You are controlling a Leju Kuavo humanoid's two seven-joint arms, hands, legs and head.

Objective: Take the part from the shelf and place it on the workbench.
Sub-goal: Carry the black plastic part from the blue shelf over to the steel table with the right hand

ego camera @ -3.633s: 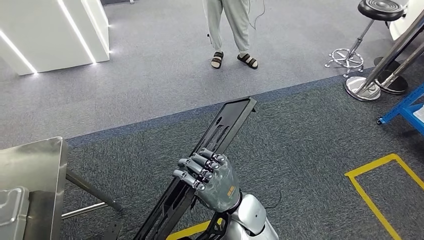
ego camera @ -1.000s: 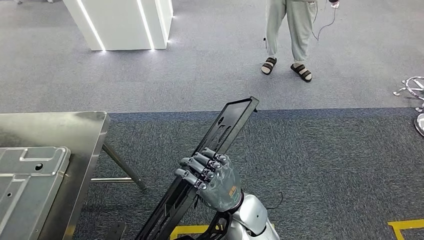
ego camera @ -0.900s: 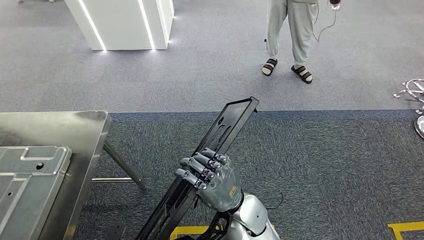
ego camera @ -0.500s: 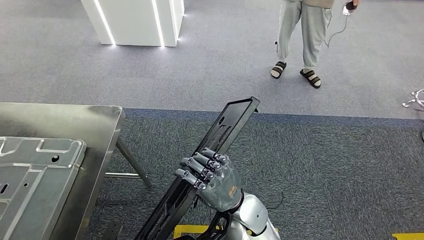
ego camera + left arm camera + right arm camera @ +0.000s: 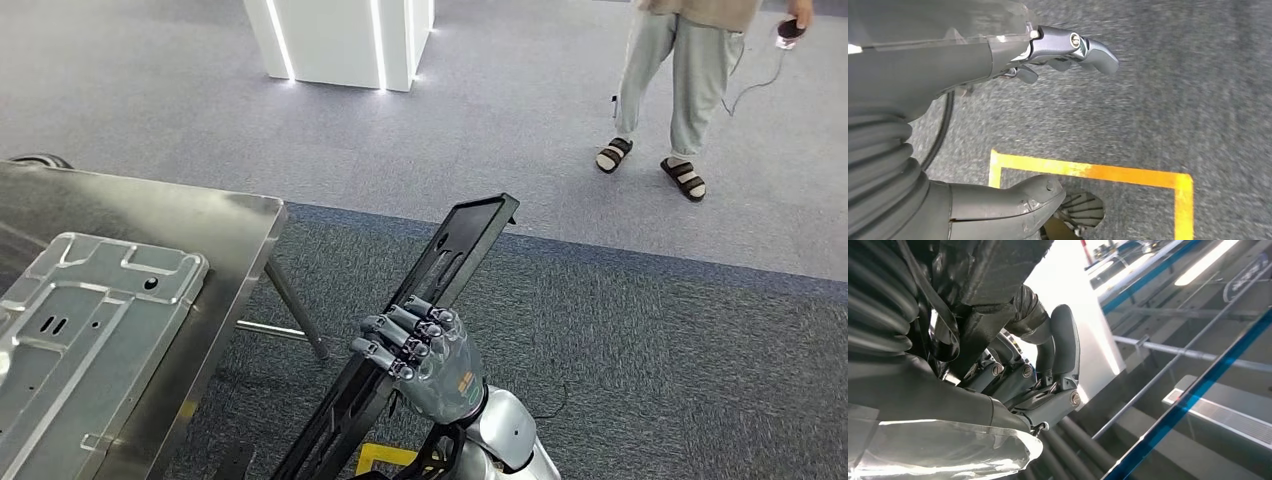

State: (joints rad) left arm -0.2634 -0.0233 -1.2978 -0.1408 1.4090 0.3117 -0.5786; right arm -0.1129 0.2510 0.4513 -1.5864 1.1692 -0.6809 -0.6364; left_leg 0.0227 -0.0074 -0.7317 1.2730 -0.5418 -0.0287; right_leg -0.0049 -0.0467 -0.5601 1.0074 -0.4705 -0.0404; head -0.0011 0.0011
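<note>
Above the dark carpet beside the steel workbench [image 5: 225, 215], the long black part [image 5: 440, 265] is grasped slantwise by the right hand [image 5: 420, 355], the empty left hand [image 5: 1013, 125] hangs with fingers apart, and the part is best levelled before being lowered beside the metal panel [image 5: 90, 330].

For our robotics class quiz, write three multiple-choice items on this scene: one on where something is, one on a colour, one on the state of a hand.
1. Where does the silver metal panel lie?
A. On the steel workbench
B. On the carpet
C. Against the white pillar

2. What colour is the long part being carried?
A. Blue
B. Black
C. White

3. What is the right hand doing?
A. Hanging with nothing in it
B. Pressing on the workbench
C. Gripping the long part

Answers:
1 A: the panel rests flat on the bench top.
2 B: the frame is black along its whole length.
3 C: its fingers wrap around the part's edge.
</note>
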